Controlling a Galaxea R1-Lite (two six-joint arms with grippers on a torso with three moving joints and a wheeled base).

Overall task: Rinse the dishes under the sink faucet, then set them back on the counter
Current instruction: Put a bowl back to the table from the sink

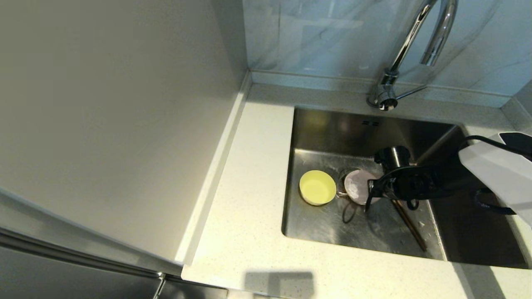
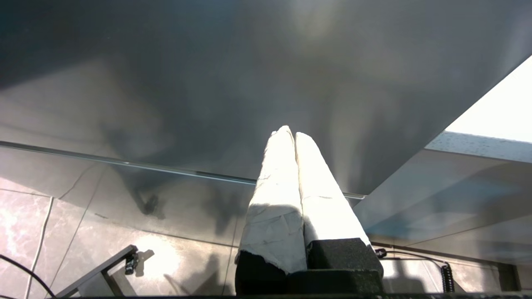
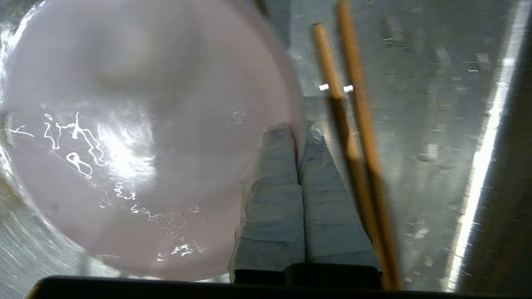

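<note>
Head view shows us our right gripper (image 1: 371,192) reaching down into the square, deep brushed stainless-steel sink (image 1: 332,224), its fingers pinched together on the rim of the small round pale pink bowl (image 1: 359,186). That bowl is tilted up on edge, its open face turned toward our left, over the round strainer drain. Just beside it, on our left, the small round yellow-green bowl (image 1: 317,187) sits upright on the sink floor, mouth facing up.

A pair of thin brown wooden chopsticks (image 1: 409,226) lies flat on the sink floor beneath our right arm, side by side. Their long axis runs from under the gripper toward the near edge of the sink, slanting slightly to our right.

Behind the sink, the tall shiny chrome gooseneck faucet (image 1: 399,58) rises from its round base, with the thin side lever pointing right. An off-white speckled stone-like counter (image 1: 249,207) surrounds the sink.

Right wrist view shows the cloth-wrapped fingers (image 3: 270,199) closed on the pink bowl's rim, with one finger inside the bowl and one outside, and water streaks on its inner surface.

Left wrist view shows our left gripper (image 2: 293,137) parked below the counter, fingers pressed together and holding nothing.

We can read no labels or writing anywhere.
</note>
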